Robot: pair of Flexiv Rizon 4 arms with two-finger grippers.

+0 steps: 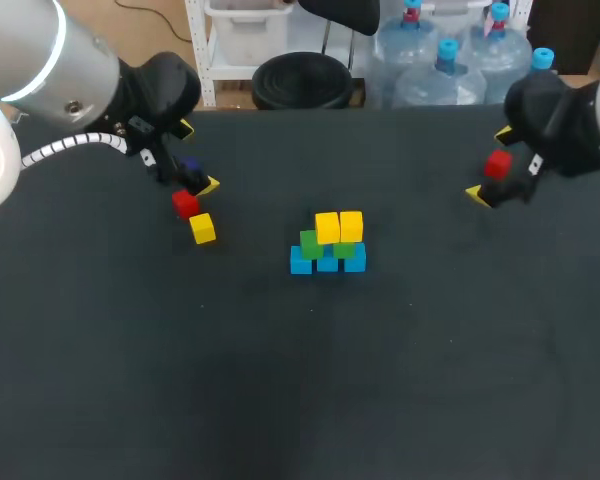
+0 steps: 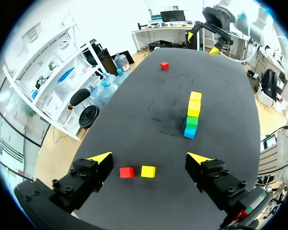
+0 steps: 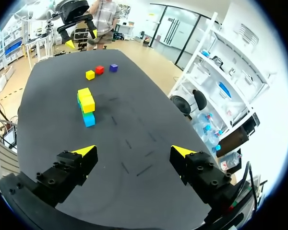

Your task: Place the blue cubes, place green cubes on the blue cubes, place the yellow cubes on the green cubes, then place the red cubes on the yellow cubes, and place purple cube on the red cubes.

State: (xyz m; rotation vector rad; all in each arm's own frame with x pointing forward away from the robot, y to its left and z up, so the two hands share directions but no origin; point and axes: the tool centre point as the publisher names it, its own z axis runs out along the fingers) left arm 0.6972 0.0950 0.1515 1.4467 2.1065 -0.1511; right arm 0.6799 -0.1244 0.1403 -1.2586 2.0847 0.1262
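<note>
Mid-table stands a stack: a row of blue cubes (image 1: 327, 263), green cubes (image 1: 311, 243) on them, and two yellow cubes (image 1: 339, 227) on top. My left gripper (image 1: 197, 157) hangs open at the left rear, above a loose red cube (image 1: 185, 204), a yellow cube (image 1: 202, 229) and a purple cube (image 1: 190, 168) partly hidden by it. In the left wrist view the red cube (image 2: 126, 172) and yellow cube (image 2: 148, 171) lie on the table below its open fingers. My right gripper (image 1: 490, 165) hangs open at the right rear, over a second red cube (image 1: 497, 165). Nothing is between its fingers (image 3: 180, 151).
The black table (image 1: 300, 400) is bare in front of the stack. The table's back edge runs close behind both grippers.
</note>
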